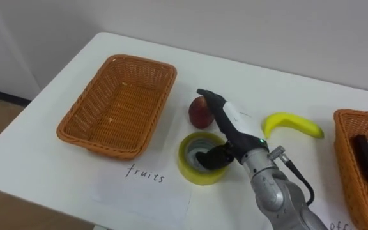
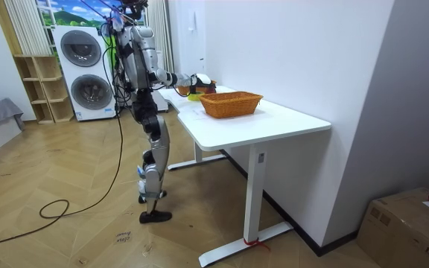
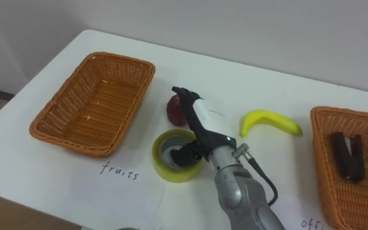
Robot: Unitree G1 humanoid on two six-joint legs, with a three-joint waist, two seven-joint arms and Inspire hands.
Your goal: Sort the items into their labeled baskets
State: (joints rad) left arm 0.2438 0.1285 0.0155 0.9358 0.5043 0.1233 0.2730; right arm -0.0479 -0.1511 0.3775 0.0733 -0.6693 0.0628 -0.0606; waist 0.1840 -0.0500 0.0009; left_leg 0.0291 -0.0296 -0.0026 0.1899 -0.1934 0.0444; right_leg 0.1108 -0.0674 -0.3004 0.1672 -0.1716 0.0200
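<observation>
— Between the two baskets, near the table's middle, what is the right hand [image 1: 230,124] doing?
— It reaches for the yellow tape roll [image 1: 187,167]. Its fingers lie nearly straight with their tips at the apple's top, and the thumb points down over the roll's opening. It grips nothing.
— So the tape roll goes first?
— I judge so. It sits just right of the empty fruit basket [image 1: 107,147], with the banana [image 1: 292,122] further right.
— How to take it well?
— Bring the fingers back from the apple so fingers and thumb close on the roll's wall; a fingertip pinch may let it turn. Keep the thumb in the roll's opening, lift straight, then carry it right over the office basket's rim.
</observation>
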